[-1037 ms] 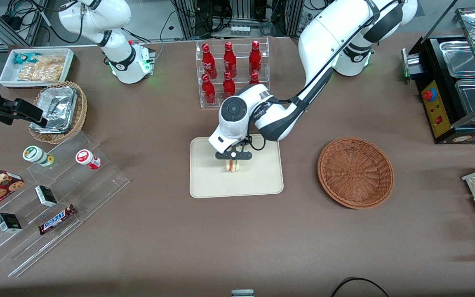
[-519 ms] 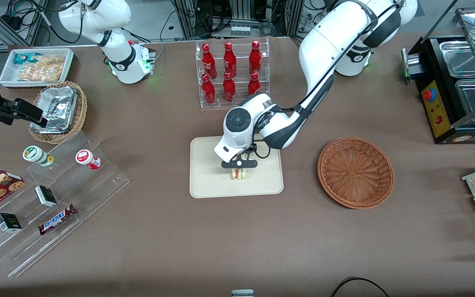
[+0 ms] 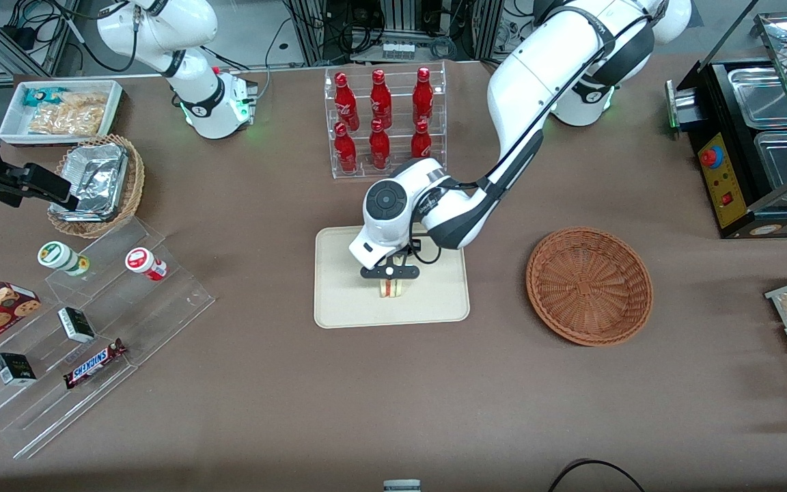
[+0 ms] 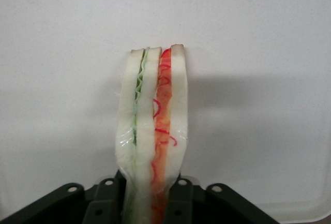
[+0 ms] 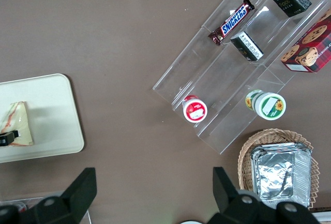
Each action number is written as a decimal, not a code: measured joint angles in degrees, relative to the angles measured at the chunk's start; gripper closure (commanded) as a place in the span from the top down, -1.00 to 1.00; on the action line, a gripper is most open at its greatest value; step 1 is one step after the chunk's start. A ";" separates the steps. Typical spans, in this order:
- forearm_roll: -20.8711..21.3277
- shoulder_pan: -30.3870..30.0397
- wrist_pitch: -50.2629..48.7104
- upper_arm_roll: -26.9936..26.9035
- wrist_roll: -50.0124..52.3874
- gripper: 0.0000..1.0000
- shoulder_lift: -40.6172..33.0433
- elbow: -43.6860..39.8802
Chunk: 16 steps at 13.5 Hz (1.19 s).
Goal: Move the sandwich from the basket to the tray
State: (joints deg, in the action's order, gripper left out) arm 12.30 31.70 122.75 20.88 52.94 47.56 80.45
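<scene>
The left arm's pincer hangs over the middle of the tray, pointing down, and it grips the sandwich between its two fingers. In the wrist view the sandwich stands on edge, its white bread slices pressed together with a green layer and a pink-red layer running lengthwise between them, and the dark finger mounts sit against it on either side at its near end. Its shadow falls on the pale tray floor just beside it, and whether its lower edge touches that floor or sits just above it cannot be told. From the parked arm's wrist the sandwich shows as a wedge inside the tray, with a black fingertip against its side. The basket sits on the brown tabletop toward the working arm's end, well apart from the tray, with nothing in it. A clear rack of red bottles stands farther from the front camera than the tray. Toward the parked arm's end lie clear stepped shelves carrying a chocolate bar, small boxes and two round tubs, with a lighter wicker basket holding a foil container near them.
</scene>
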 measured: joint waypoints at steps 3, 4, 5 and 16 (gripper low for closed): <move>0.10 -0.18 -0.26 -0.07 0.44 0.99 -0.87 -1.14; 0.10 -0.56 -1.39 -0.11 0.73 0.99 -2.06 -1.56; 0.10 -1.19 -3.61 -0.18 1.23 0.99 -3.96 -1.93; -3.64 -24.77 -38.01 -0.75 -6.70 0.99 -31.17 -2.58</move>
State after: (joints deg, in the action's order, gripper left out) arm 8.66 6.93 84.74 20.13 46.24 16.39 77.86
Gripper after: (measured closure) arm 0.000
